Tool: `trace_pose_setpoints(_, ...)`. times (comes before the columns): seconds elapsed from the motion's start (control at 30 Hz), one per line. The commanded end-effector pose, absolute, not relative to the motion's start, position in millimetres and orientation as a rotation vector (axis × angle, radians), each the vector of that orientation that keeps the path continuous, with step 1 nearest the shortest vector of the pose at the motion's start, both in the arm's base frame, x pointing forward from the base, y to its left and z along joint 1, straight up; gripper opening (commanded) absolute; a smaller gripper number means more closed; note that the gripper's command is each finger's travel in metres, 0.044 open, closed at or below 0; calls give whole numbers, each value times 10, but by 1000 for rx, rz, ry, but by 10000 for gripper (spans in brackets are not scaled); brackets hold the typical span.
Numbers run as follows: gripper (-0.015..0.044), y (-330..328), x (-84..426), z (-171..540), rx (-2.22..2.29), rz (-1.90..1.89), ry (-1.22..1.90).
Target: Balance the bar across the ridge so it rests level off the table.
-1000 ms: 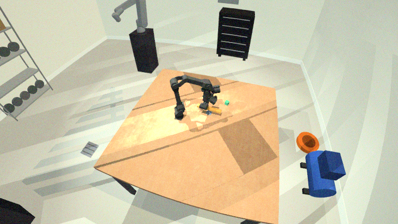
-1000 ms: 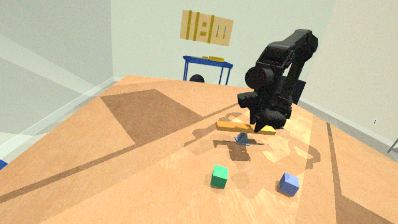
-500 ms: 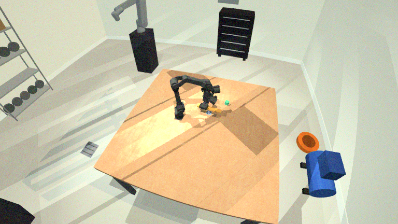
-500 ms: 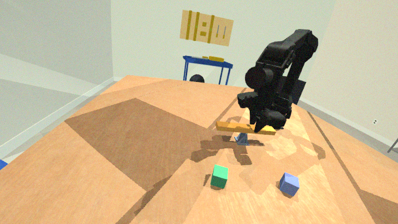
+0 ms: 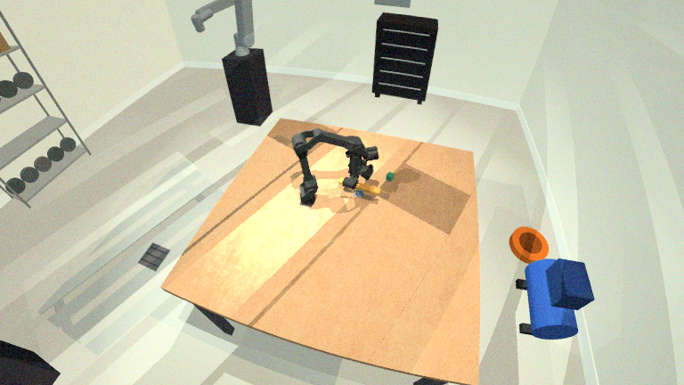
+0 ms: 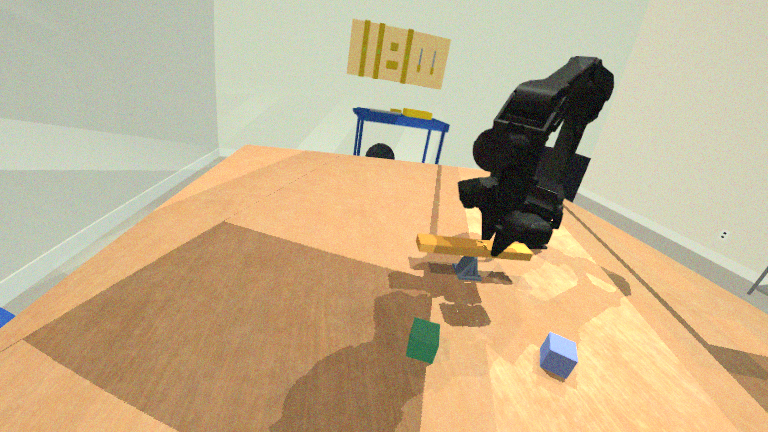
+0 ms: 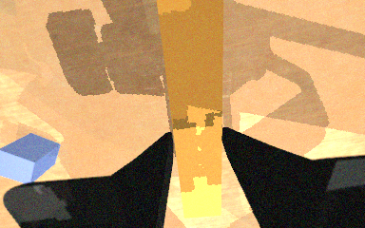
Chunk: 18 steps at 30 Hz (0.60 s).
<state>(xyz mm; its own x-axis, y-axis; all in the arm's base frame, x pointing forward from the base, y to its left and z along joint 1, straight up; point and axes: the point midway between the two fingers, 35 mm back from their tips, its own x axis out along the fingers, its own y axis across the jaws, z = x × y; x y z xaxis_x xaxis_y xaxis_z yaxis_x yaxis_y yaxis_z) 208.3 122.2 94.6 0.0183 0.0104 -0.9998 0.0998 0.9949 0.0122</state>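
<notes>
Shows in the top view, left to right: a grey shelf rack (image 5: 32,134) at 9 o'clock, a grey arm (image 5: 244,17) on a black pedestal (image 5: 247,91) at 11, a dark drawer cabinet (image 5: 405,58) at 1, an orange ring (image 5: 517,241) and a blue tank (image 5: 549,305) at 4. Spreads between them as a wooden table (image 5: 313,280) (image 6: 317,201) (image 7: 119,123), fine-grained, matte, crossed by sunlight and hard-edged shadow.

Includes in the exterior view, left to right: a smooth green cube (image 5: 389,176) (image 6: 423,340), a long yellow bar (image 5: 371,189) (image 6: 447,244) (image 7: 195,71) with square edges, a slate-blue wedge-shaped ridge (image 5: 358,192) (image 6: 467,268), and a periwinkle cube (image 6: 559,355) (image 7: 28,157). Looms above them at 2 o'clock as a black jointed arm (image 5: 329,137) (image 6: 512,150).

Lies across the ridge, both ends off the table: runs close to 9–3 o'clock in the exterior view, dipping slightly towards 3; runs near 9–3 in the top view, 12–6 in the wrist view. Stands partly open, the gripper (image 5: 351,184) (image 6: 491,243) (image 7: 197,135), with 1 finger against each of the bar's 2 long sides, gripping the bar.
</notes>
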Motion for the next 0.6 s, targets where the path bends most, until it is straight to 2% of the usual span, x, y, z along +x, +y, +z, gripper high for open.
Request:
trace_pose_setpoints(0.0, 185, 1222, 2083, 946, 87, -70, 1552)
trace_pose_setpoints(0.2, 185, 1222, 2083, 946, 87, -70, 1552)
trace_pose_setpoints(0.5, 421, 1222, 2083, 946, 87, -70, 1552)
trace_pose_setpoints(0.57, 440, 1222, 2083, 946, 87, -70, 1552)
